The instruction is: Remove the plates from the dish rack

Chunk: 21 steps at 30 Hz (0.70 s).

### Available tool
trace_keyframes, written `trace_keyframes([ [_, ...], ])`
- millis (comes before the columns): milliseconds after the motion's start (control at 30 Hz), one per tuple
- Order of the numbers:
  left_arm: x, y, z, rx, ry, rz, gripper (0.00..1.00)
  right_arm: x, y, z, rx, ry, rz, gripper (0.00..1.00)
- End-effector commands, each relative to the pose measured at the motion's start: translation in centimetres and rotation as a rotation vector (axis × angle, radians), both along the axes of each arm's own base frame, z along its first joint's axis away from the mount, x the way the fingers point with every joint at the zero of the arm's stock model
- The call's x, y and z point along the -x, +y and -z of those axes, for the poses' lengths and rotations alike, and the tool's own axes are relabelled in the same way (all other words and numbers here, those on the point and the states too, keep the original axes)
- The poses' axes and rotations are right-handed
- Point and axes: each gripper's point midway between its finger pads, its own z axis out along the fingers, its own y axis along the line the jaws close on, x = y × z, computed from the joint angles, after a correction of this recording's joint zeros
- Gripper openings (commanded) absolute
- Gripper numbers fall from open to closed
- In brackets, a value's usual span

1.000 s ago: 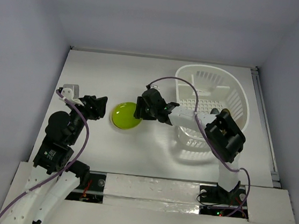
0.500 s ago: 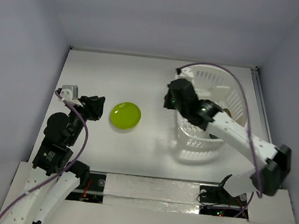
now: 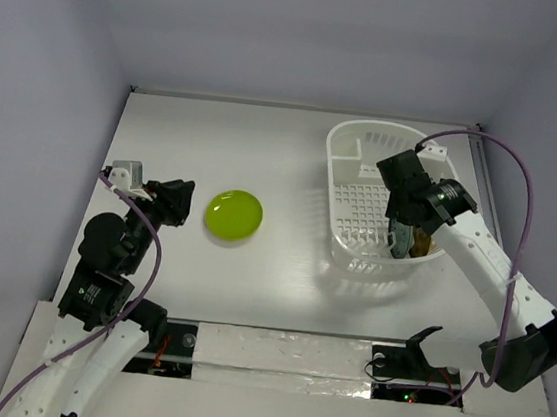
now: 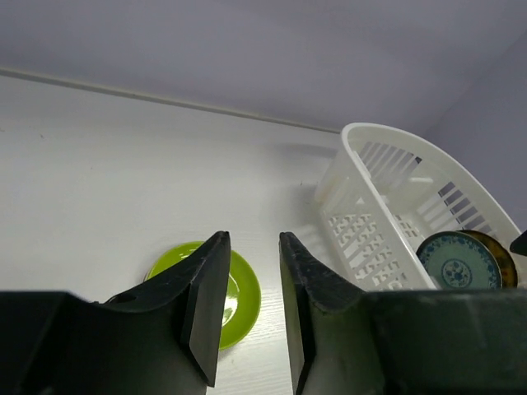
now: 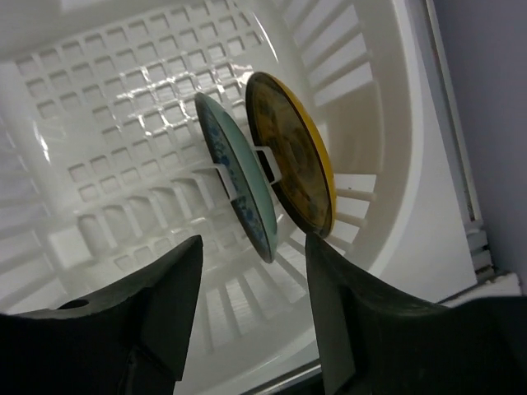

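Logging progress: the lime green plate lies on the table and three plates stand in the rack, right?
Not three: the right wrist view shows two in the dish rack, the teal-blue plate and the amber-yellow plate. The lime green plate does lie on the table.

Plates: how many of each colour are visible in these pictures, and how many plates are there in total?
Lime green plate, flat on the table: 1
Teal-blue patterned plate, upright in the dish rack: 1
Amber-yellow patterned plate, upright in the dish rack: 1
Total: 3
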Motion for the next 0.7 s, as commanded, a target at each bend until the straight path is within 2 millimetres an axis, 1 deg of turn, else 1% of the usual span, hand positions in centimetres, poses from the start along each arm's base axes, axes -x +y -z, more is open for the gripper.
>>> trace_keyframes([
  [0, 0.5, -0.6, -1.7, 0.024, -0.052, 0.039, 0.28, 1.0, -0.8, 0.2, 0.042, 0.091, -0.020, 0.59],
  [67, 0.7, -0.5, -2.0, 0.023, -0.063, 0.039, 0.33, 0.2, -1.5, 0.8, 0.046, 0.127, 0.001, 0.59],
  [100, 0.7, -0.4, -2.0, 0.023, -0.065, 0.033, 0.34, -0.3, -1.1, 1.7, 0.071, 0.174, -0.017, 0.59],
  [133, 0.8, -0.1, -2.2, 0.022, -0.069, 0.018, 0.35, -0.6, -1.1, 1.9, 0.090, 0.187, -0.023, 0.59],
  [167, 1.0, 0.1, -2.4, 0.026, -0.079, 0.013, 0.35, -0.8, -1.5, 2.3, 0.101, 0.209, -0.010, 0.57],
  [200, 1.1, 0.2, -2.5, 0.026, -0.083, 0.011, 0.35, -1.1, -1.3, 2.4, 0.105, 0.224, -0.017, 0.56],
  [233, 1.2, 0.2, -2.6, 0.029, -0.088, 0.011, 0.35, -1.4, -1.0, 3.1, 0.117, 0.253, -0.029, 0.56],
  [300, 1.5, 0.4, -2.9, 0.031, -0.100, 0.008, 0.37, -1.7, -0.8, 3.8, 0.114, 0.282, -0.038, 0.54],
  [333, 1.7, 0.3, -3.0, 0.035, -0.105, 0.014, 0.37, -1.9, -0.5, 4.6, 0.114, 0.311, -0.053, 0.53],
  [367, 1.7, 0.3, -3.1, 0.036, -0.108, 0.013, 0.38, -2.1, -0.7, 4.9, 0.122, 0.328, -0.049, 0.52],
  [500, 1.9, 0.5, -3.2, 0.037, -0.114, 0.008, 0.38, -2.6, -1.2, 5.2, 0.158, 0.359, -0.013, 0.51],
  [533, 2.1, 0.3, -3.2, 0.039, -0.117, 0.017, 0.38, -2.6, -1.7, 5.1, 0.172, 0.365, 0.003, 0.51],
  [600, 2.1, 0.3, -3.3, 0.040, -0.120, 0.017, 0.38, -2.9, -1.6, 5.0, 0.176, 0.370, -0.003, 0.50],
  [633, 2.1, 0.3, -3.3, 0.041, -0.121, 0.017, 0.38, -3.0, -1.9, 5.1, 0.178, 0.376, 0.003, 0.48],
  [667, 2.1, 0.3, -3.3, 0.040, -0.120, 0.017, 0.38, -3.1, -1.8, 5.1, 0.180, 0.377, -0.003, 0.43],
])
